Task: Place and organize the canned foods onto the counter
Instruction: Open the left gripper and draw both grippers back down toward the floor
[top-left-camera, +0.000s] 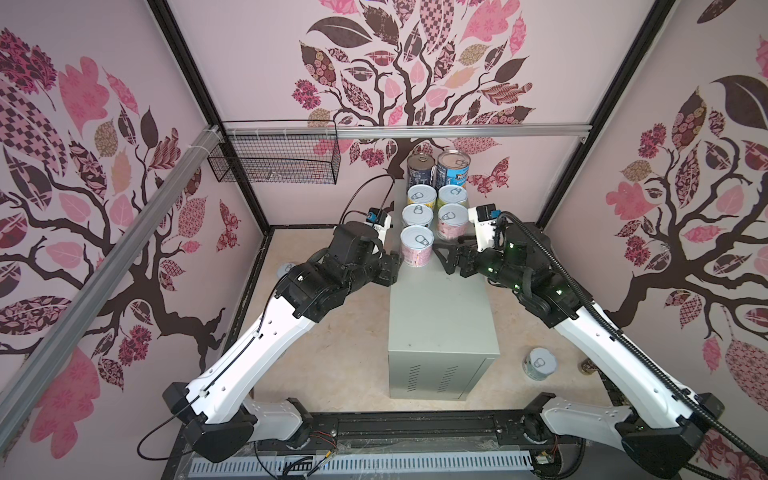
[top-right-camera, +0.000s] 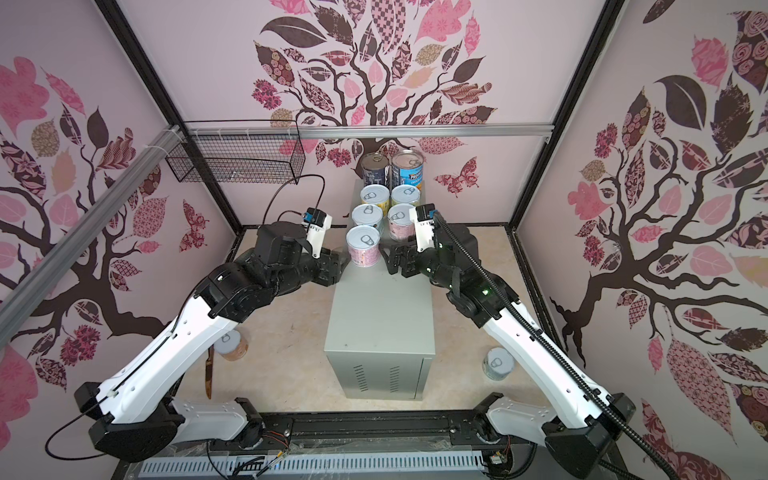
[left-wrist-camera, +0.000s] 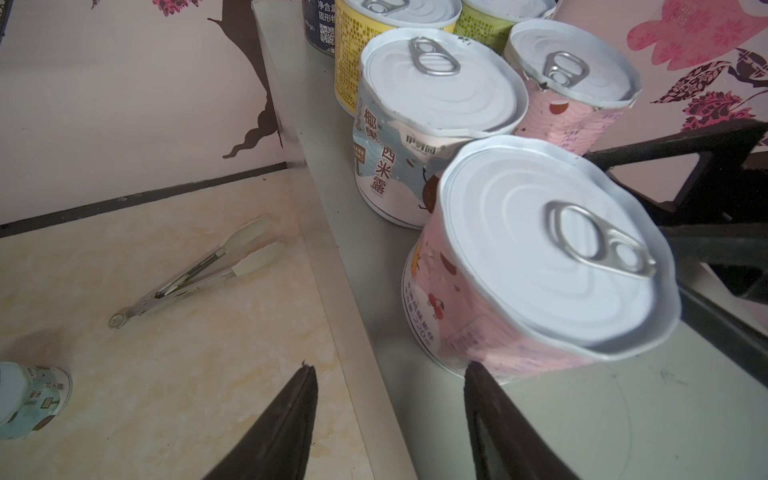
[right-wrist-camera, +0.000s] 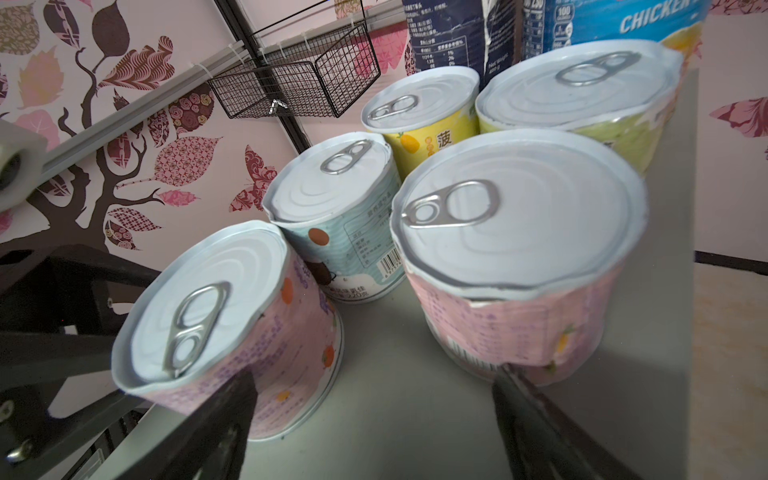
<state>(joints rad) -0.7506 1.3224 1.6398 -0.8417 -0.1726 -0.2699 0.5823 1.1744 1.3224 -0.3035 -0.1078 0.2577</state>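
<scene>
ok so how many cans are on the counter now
7. Navy tall can and blue tall can at the counter's far end; yellow can beside green can; teal can beside pink can; front pink can alone, before the teal one. None seems hidden.

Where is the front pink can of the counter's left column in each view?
Top view: pink can, front of left column.
Top view: pink can, same spot.
Left wrist: pink can, nearest.
Right wrist: pink can in front of the teal can.
Shared landmark: teal can, directly behind it everywhere.
</scene>
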